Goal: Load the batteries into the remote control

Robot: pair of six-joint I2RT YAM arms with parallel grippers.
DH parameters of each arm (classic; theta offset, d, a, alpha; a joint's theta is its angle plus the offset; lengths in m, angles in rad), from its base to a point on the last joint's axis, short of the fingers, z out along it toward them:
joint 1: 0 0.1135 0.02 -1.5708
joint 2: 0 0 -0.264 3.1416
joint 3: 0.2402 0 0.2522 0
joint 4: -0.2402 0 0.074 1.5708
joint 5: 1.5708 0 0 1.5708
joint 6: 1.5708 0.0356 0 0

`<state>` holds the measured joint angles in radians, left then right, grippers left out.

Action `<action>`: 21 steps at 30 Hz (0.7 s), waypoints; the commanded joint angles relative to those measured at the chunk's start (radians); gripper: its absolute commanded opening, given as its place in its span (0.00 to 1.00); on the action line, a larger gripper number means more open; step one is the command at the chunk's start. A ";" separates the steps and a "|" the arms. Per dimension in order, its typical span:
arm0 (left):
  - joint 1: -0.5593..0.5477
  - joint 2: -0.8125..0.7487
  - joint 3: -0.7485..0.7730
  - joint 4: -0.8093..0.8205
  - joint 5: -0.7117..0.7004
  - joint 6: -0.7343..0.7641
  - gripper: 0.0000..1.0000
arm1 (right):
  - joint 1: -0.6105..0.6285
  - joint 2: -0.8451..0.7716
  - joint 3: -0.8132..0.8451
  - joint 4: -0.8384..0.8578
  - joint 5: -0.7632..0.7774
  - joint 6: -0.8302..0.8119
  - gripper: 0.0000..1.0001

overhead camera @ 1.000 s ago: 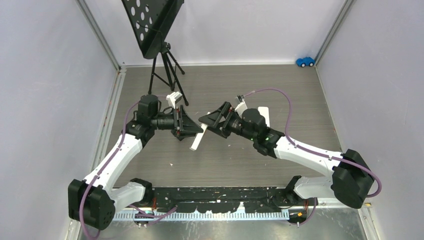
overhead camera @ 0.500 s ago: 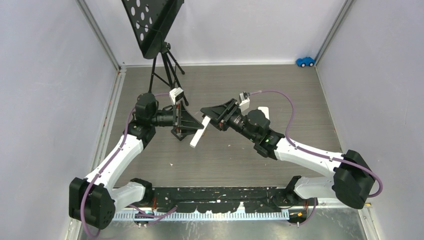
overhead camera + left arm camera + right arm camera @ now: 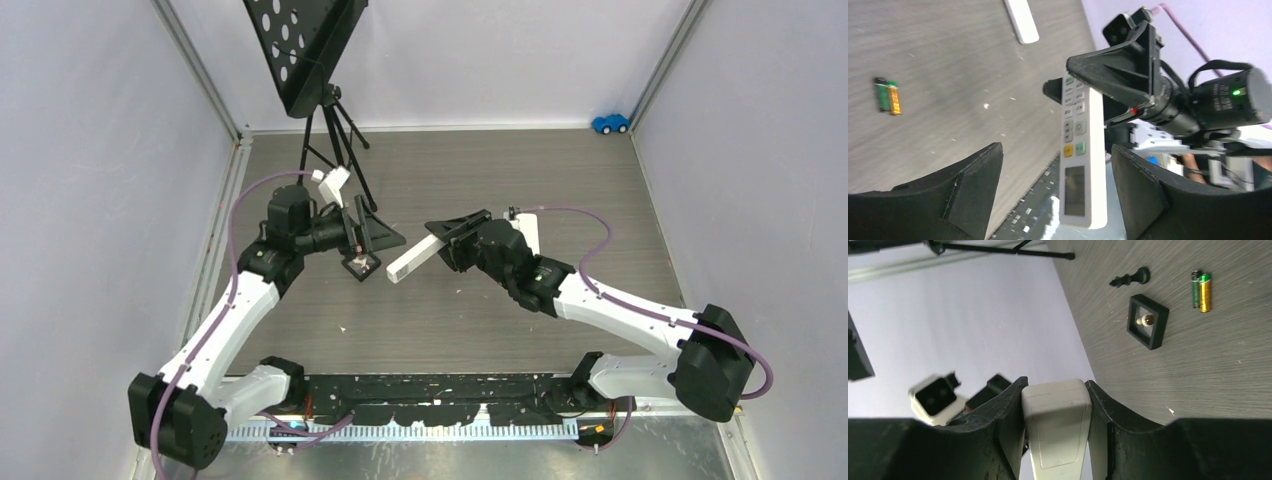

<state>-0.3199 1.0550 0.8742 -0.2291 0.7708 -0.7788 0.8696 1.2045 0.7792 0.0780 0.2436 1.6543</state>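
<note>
Your two batteries (image 3: pixel 1201 291) lie side by side and touching on the desk (image 3: pixel 480 160), one dark green, the other green and yellow, with neither arm holding them. Near them sits a black square tray (image 3: pixel 1148 321) with one small pale-and-brown item in it, too small to name. Beyond the tray a black chess piece (image 3: pixel 1130 277) lies on its side. The remote (image 3: pixel 418 258) is up off the desk, between the two arms. The right gripper (image 3: pixel 1055 390) has its jaws closed on one end of it, and the rest juts out toward the left arm. From the right wrist you see its plain back with what looks like a battery cover in place, though the angle is steep. From the left wrist you see its buttons and small screen. The left gripper (image 3: pixel 1054 155) hangs near the remote's free end and the tray, jaws spread wide and holding nothing. A white slab (image 3: pixel 1020 20) lies flat on the desk behind the right arm. A music stand (image 3: pixel 305 50) stands at the far left, and a blue toy car (image 3: pixel 610 123) sits in the far right corner.
</note>
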 commanded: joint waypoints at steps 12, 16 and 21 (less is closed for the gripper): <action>-0.130 -0.265 -0.201 0.218 -0.277 0.187 0.80 | 0.004 0.093 0.182 -0.233 0.015 0.222 0.32; -0.147 -0.211 -0.208 0.272 -0.259 0.183 0.70 | 0.004 0.115 0.152 -0.197 -0.043 0.266 0.32; -0.167 -0.169 -0.216 0.368 -0.250 0.166 0.53 | 0.003 0.134 0.152 -0.182 -0.089 0.295 0.32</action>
<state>-0.4702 0.8700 0.6598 -0.0116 0.5125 -0.6098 0.8696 1.3319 0.9226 -0.1570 0.1947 1.8900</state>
